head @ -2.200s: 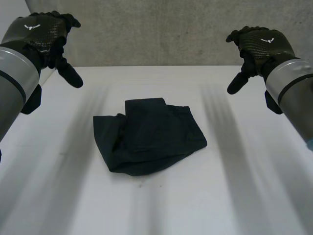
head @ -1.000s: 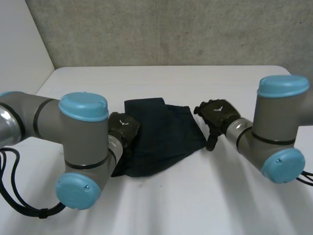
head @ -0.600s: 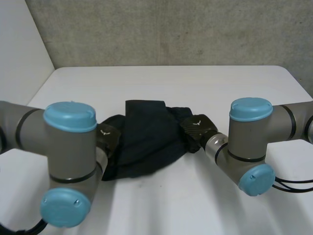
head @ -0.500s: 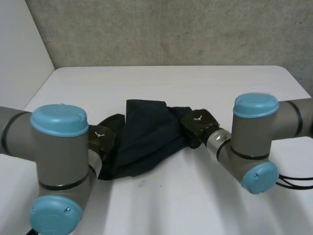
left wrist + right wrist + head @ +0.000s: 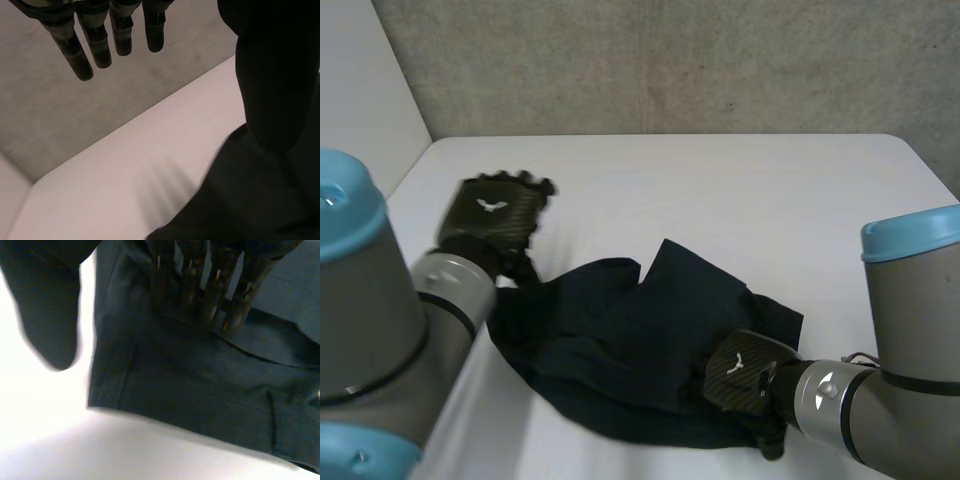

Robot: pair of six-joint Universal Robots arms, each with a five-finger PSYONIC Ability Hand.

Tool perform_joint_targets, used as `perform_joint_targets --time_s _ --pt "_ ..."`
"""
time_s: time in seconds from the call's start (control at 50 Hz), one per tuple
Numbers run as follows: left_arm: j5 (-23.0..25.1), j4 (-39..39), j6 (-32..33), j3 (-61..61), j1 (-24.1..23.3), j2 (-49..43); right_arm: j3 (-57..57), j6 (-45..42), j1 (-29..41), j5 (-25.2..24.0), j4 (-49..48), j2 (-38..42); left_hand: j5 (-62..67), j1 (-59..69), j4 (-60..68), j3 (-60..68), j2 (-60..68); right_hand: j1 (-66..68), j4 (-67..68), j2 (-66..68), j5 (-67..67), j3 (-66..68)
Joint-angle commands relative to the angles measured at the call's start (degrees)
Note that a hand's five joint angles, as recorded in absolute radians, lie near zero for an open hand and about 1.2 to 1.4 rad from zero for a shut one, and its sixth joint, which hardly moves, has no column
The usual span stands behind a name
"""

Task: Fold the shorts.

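One pair dark shorts (image 5: 620, 350), rumpled, left hand (image 5: 490, 215) at their left edge, outstretched, right hand (image 5: 745, 370) tilted down on their right side.

head view: lit evenly and softly | right wrist view: washed table (image 5: 40, 450) to glaring white beside shorts (image 5: 190, 390) | left wrist view: left shorts nearly black, wall (image 5: 50, 125) dim grey

I could read no word or number anywhere — only a small white winged mark (image 5: 490, 207) on the back of the left hand (image 5: 480, 228), and the same on the right hand (image 5: 748, 378), without lettering.
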Motion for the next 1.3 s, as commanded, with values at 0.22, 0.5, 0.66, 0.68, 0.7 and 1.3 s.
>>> perform_joint_targets --time_s 0.22,0.5,0.66,0.68,0.7,1.3 --pt "0.44 -1.68 0.25 0.69 -13.46 -12.74 6.07 9.08 -9.15 0.58 -3.82 -11.71 0.81 0.38 0.76 0.21 0.91 -5.95 -8.70 -8.23 -8.94 -8.57" --pt "-1.22 3.14 0.43 3.85 -12.07 -18.37 6.52 14.06 -13.03 0.66 -11.53 -11.45 67.06 66.63 67.01 66.46 67.16 -6.28 -9.04 -8.57 -9.27 -8.91" --pt "-7.90 5.44 -0.54 1.66 -5.56 -15.13 3.71 26.82 -14.87 1.19 -18.85 -7.32 67.06 66.63 67.01 66.46 67.16 -12.59 -15.35 -14.88 -15.58 -15.21" --pt "-8.69 5.52 -0.71 1.13 -4.68 -14.34 3.18 27.79 -14.87 1.19 -18.94 -6.79 67.06 66.63 67.01 66.46 67.16 -12.59 -15.35 -14.88 -15.58 -15.21" --pt "-9.31 5.70 -0.89 0.69 -3.72 -13.54 2.65 28.75 -14.79 1.19 -18.94 -6.09 67.06 66.63 67.01 66.46 67.16 -12.59 -15.35 -14.88 -15.58 -15.21" --pt "-9.67 6.14 -5.99 -11.79 7.19 -2.55 -40.06 48.27 -4.68 4.01 -6.11 30.91 67.06 66.63 67.01 66.46 67.16 18.49 15.73 16.20 15.50 15.86"
